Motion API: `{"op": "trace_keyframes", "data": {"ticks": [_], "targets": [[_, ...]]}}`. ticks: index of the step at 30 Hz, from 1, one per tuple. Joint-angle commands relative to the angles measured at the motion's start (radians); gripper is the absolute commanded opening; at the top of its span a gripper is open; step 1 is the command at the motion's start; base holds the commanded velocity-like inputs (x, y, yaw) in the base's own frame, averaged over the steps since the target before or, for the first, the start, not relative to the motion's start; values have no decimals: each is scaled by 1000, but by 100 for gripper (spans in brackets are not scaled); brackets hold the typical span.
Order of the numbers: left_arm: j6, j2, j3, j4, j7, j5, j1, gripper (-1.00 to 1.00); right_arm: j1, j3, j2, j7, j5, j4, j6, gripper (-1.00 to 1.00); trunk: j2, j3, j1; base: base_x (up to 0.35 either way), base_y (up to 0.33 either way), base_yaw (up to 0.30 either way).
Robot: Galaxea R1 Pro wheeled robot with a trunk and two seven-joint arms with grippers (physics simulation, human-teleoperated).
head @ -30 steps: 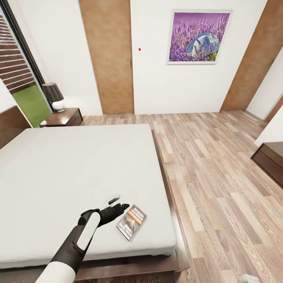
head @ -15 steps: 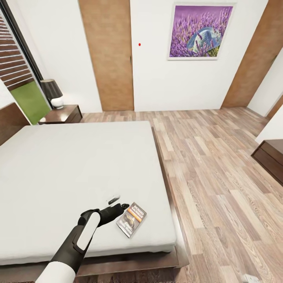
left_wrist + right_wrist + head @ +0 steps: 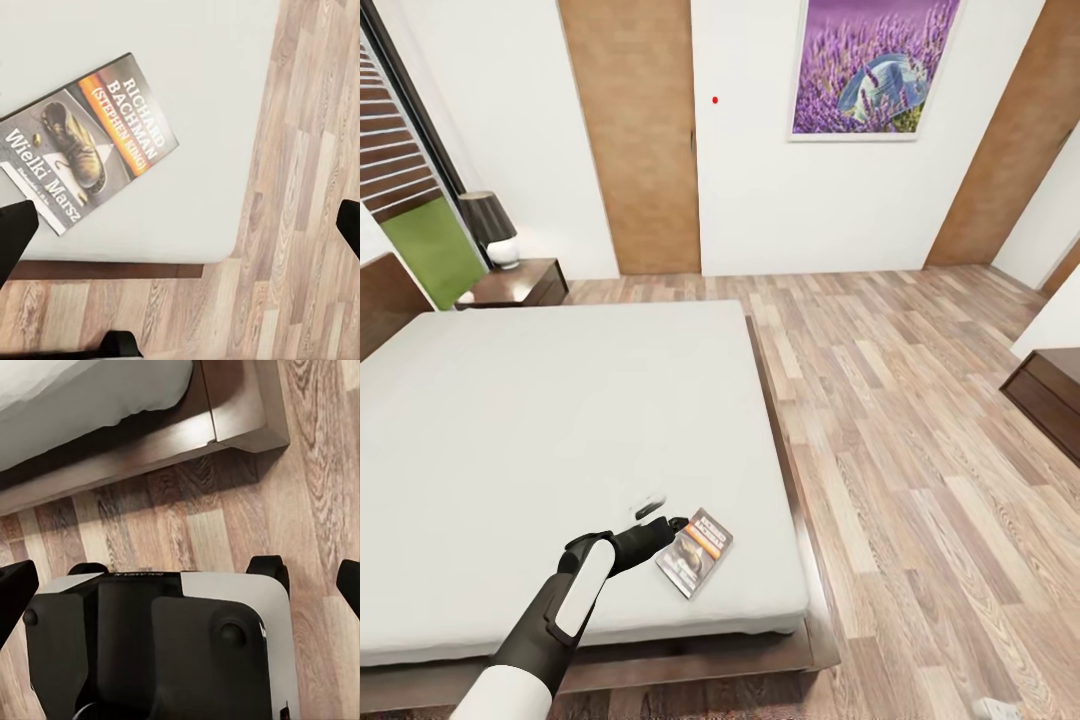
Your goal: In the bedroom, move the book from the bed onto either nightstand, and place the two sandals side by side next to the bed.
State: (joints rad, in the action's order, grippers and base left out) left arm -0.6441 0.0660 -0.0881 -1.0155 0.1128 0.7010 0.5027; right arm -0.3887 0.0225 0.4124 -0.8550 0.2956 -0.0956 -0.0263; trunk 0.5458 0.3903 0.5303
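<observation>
Head view: the book (image 3: 695,551) lies flat on the bed (image 3: 560,420), near the mattress corner at 5 o'clock. The left gripper (image 3: 660,517) sits over the mattress just beside the book's 9 o'clock edge; contact cannot be confirmed. Its two fingers stand apart, released, grasping nothing. A nightstand (image 3: 520,283) stands at the bed's 11 o'clock corner and carries a lamp (image 3: 492,228). A framed lavender picture (image 3: 872,68) hangs on the far wall at 1 o'clock. A second dark wooden cabinet (image 3: 1050,396) sits at 3 o'clock, well apart from the bed.

Left wrist view: the cover text is legible here, reading "RICHARD BACHMAN (STEPHEN KING)" and "Wielki Marsz", with a boot pictured. The book (image 3: 85,139) rests near the mattress edge, wood-plank floor (image 3: 300,187) beyond. Dark fingertips (image 3: 15,236) show at both frame sides, wide apart.

Right wrist view: the bed frame's corner (image 3: 240,416) and the robot's own base (image 3: 161,641) on the floor. The right gripper's fingertips (image 3: 13,589) show at both frame sides, spread wide, released.

No containers in view.

Against the earlier frames: the whole head view has shifted slightly, wall picture and nightstand sitting higher, indicating camera motion. The book also sits slightly higher relative to the left gripper, which keeps its place in the view.
</observation>
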Motion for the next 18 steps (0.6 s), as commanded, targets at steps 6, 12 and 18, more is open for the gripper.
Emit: {"op": "trace_keyframes", "data": {"ticks": [6, 12, 18], "targets": [[-3, 0, -1, -2, 10, 11, 0, 100, -1, 2, 0, -4, 2, 0, -3, 100, 1, 11, 0, 66, 0, 0], [-2, -1, -1, -2, 10, 10, 0, 100, -1, 2, 0, -4, 2, 0, -3, 100, 1, 20, 0, 203, 0, 0], [-2, -2, -1, -2, 10, 9, 0, 100, -1, 2, 0, -4, 2, 0, -3, 100, 1, 27, 0, 27, 0, 0]]}}
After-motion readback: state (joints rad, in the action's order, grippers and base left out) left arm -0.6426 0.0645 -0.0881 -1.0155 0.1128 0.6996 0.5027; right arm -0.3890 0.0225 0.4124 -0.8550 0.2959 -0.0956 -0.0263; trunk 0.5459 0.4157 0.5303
